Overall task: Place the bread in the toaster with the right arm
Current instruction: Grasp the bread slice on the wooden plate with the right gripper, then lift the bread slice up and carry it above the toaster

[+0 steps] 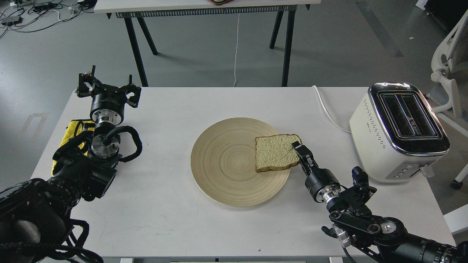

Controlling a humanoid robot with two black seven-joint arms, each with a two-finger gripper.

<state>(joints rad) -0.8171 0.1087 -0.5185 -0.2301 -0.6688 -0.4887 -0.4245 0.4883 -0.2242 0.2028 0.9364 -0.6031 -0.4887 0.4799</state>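
A slice of bread (275, 157) lies flat on the right part of a round wooden plate (223, 164) at the table's middle. A white and chrome two-slot toaster (400, 129) stands at the right edge of the table, its slots empty. My right gripper (298, 150) reaches in from the lower right, and its tip is at the bread's right edge, over the crust. It is seen edge-on, so I cannot tell its fingers apart. My left gripper (108, 87) is open and empty at the far left of the table, well away from the bread.
The toaster's white cable (326, 111) runs across the table behind my right arm. A yellow object (72, 130) lies under my left arm. A white chair (448, 69) stands beyond the toaster. Another table's legs (287, 47) stand behind.
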